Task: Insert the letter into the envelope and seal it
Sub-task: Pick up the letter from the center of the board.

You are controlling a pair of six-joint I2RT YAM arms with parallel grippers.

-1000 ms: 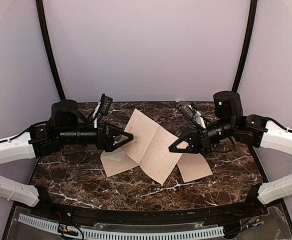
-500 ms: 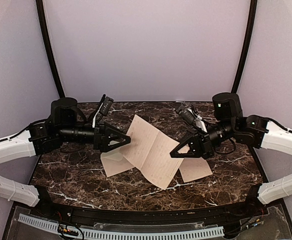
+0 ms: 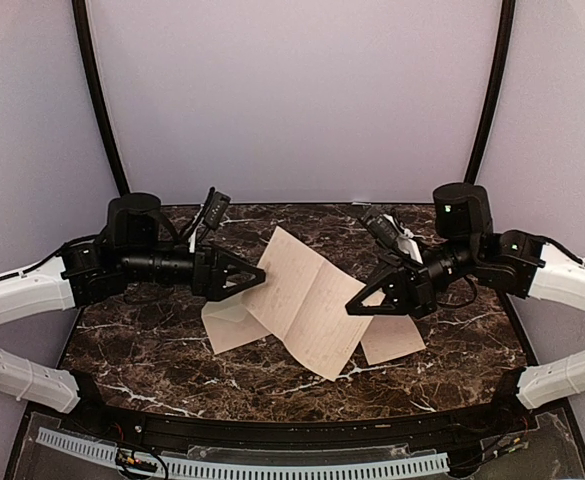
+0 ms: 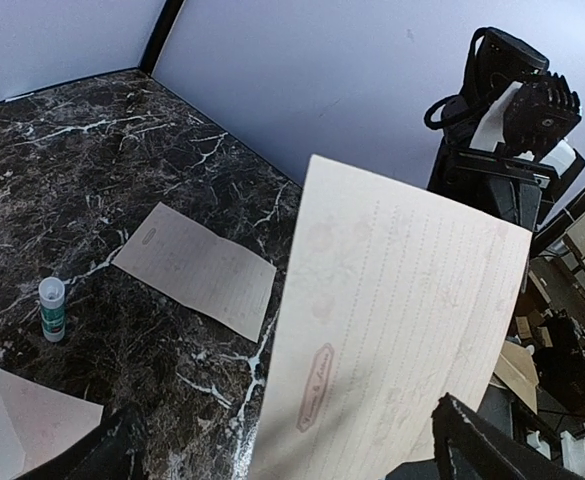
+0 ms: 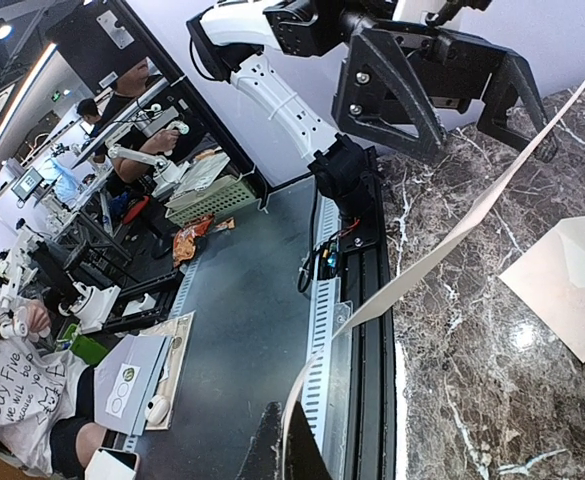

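The letter (image 3: pixel 307 295), a large creased cream sheet with faint lines, hangs tilted above the table. My right gripper (image 3: pixel 353 307) is shut on its right edge; in the right wrist view the letter (image 5: pixel 442 250) shows edge-on, rising from the fingers (image 5: pixel 272 455). My left gripper (image 3: pixel 261 279) is open at the letter's left edge. In the left wrist view the letter (image 4: pixel 402 320) fills the space between the fingers (image 4: pixel 492 445). The envelope (image 3: pixel 228 326) lies flat below the letter's left side, flap open, and appears as the envelope (image 5: pixel 572 280) and the envelope (image 4: pixel 17 425) in the wrist views.
A second, smaller cream sheet (image 3: pixel 394 338) lies flat on the marble table (image 3: pixel 142 350) at the right; in the left wrist view that sheet (image 4: pixel 197 268) has a small white glue stick (image 4: pixel 52 308) standing beside it. Curved black poles rise at the back corners.
The right gripper and the letter have shifted slightly right and down. The left gripper has stayed at the letter's left edge, still open.
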